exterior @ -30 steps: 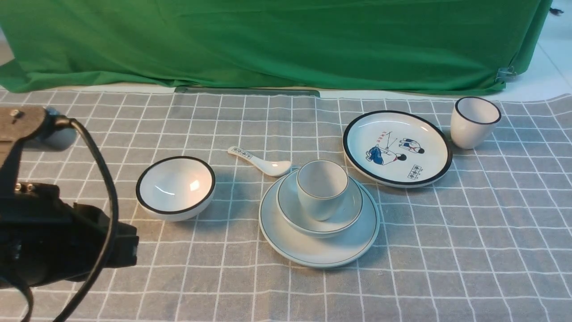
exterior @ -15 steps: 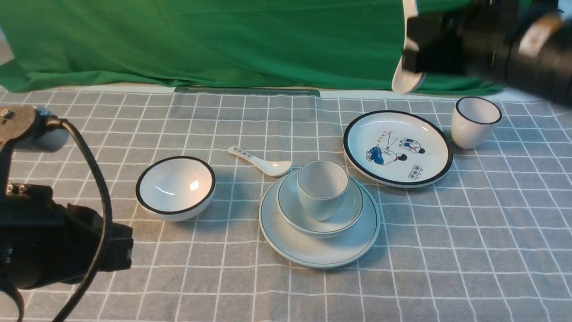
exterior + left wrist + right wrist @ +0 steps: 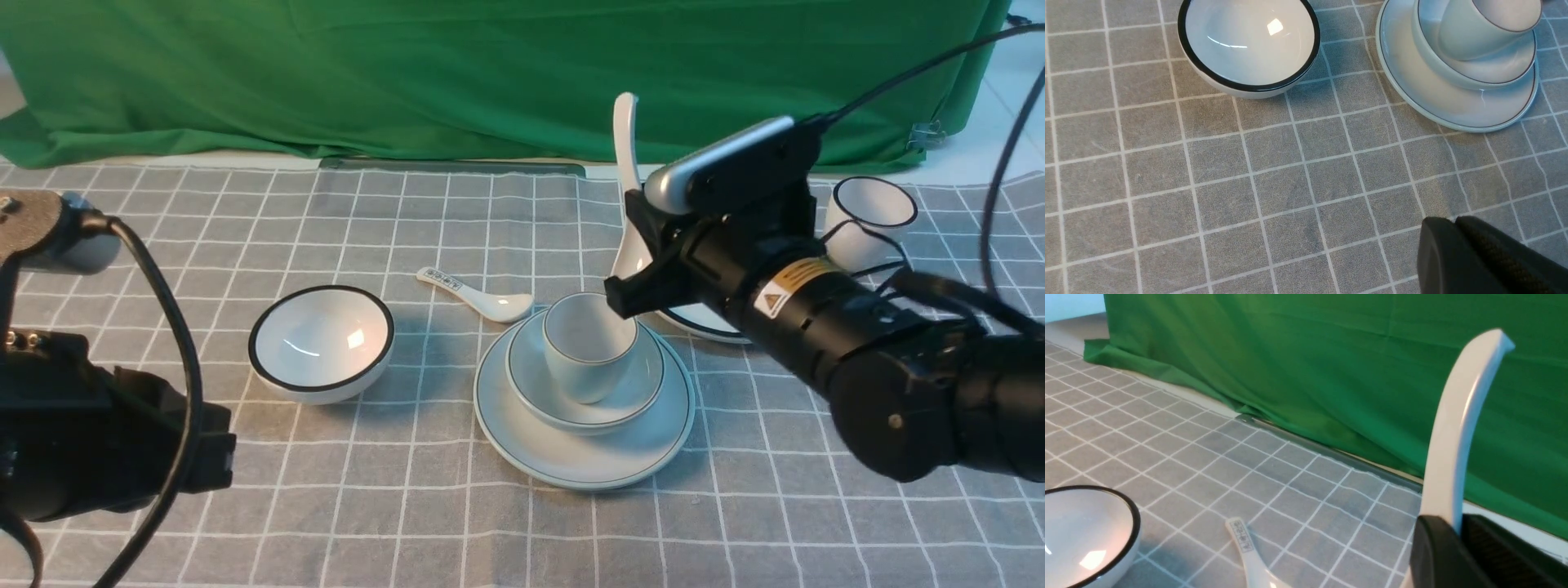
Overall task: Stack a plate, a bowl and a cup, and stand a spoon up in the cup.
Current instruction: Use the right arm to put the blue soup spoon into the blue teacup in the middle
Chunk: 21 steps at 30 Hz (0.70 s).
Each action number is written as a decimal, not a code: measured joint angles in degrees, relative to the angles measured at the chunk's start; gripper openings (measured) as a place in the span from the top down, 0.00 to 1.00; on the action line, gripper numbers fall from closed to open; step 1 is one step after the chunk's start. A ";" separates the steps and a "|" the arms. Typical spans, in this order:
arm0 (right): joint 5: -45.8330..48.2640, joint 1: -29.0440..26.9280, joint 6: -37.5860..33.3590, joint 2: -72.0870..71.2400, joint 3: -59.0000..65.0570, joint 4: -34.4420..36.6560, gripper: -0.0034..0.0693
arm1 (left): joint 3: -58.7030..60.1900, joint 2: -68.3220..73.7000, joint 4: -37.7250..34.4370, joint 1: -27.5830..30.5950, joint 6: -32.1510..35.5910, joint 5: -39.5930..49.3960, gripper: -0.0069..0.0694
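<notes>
The plain plate (image 3: 584, 461) lies on the cloth with the shallow bowl (image 3: 624, 400) on it and the small cup (image 3: 584, 347) upright in the bowl. My right gripper (image 3: 641, 273) is shut on the plain spoon (image 3: 627, 155), held upright with its handle up and its scoop just above the cup's far right rim. In the right wrist view the spoon's handle (image 3: 1457, 428) rises from between the fingers of the right gripper (image 3: 1455, 528). My left gripper (image 3: 1453, 222) is shut and empty, well above the cloth at the far left.
A black-rimmed bowl (image 3: 321, 343) sits left of the stack. A spoon with printed marks (image 3: 478, 296) lies behind it. The cartoon plate (image 3: 694, 320) is mostly hidden by my right arm. A black-rimmed cup (image 3: 869, 214) stands at the far right. Green cloth hangs behind.
My right arm came in from the upper right with the spoon and moved down and left to the cup. My left arm hardly moved.
</notes>
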 joint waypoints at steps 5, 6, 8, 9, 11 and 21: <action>-4.82 0.00 0.79 4.14 0.00 -0.36 0.84 | 0.00 0.00 0.00 0.00 0.00 0.00 0.90; -5.66 0.00 0.79 4.97 0.00 -0.64 0.83 | 0.00 0.00 0.00 0.00 0.00 0.00 0.90; -6.94 0.00 0.84 6.04 0.00 -1.74 0.83 | 0.00 0.00 0.00 0.00 0.00 0.00 0.90; -7.55 0.00 0.84 6.76 0.00 -2.39 0.83 | 0.00 0.00 0.11 0.00 0.00 0.00 0.90; -8.04 0.00 0.98 8.00 0.00 -4.52 0.83 | 0.00 0.00 0.16 0.00 0.00 0.00 0.90; -8.83 0.04 1.20 11.60 -0.05 -5.86 0.81 | 0.00 0.00 0.16 0.00 0.00 -0.16 0.90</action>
